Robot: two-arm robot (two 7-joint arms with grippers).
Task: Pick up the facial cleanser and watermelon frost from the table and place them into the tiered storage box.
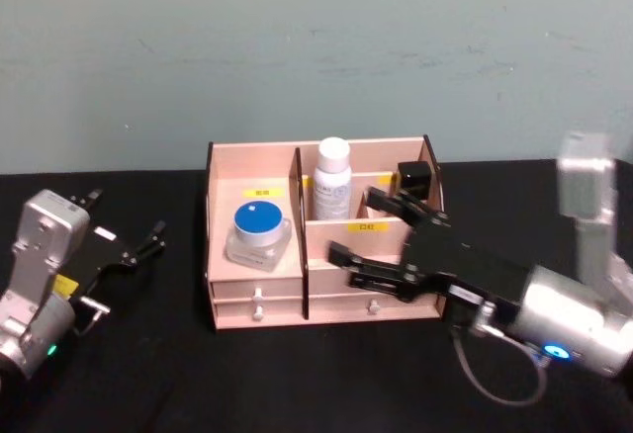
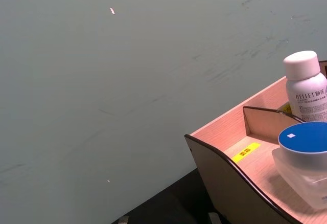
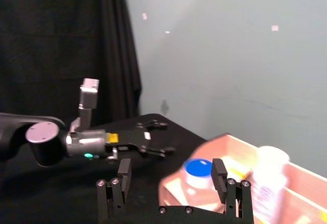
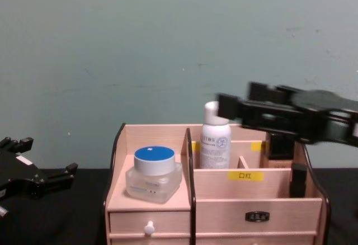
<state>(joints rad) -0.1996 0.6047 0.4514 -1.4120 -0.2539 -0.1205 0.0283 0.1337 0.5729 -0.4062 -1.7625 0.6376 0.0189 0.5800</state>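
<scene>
Both task items appear stowed in the tiered storage box (image 1: 259, 293) at centre frame in the head view: the blue-lidded jar (image 1: 259, 232) in its left compartment, the white bottle (image 1: 332, 178) upright in the rear middle one. The right gripper (image 1: 375, 237), jaws wide and empty, hovers over the box's right half; I judge it should lift clear without brushing the bottle. The left gripper (image 1: 127, 238), open, idles at left.

Dim, even light; right wrist view seemingly motion-blurred
</scene>
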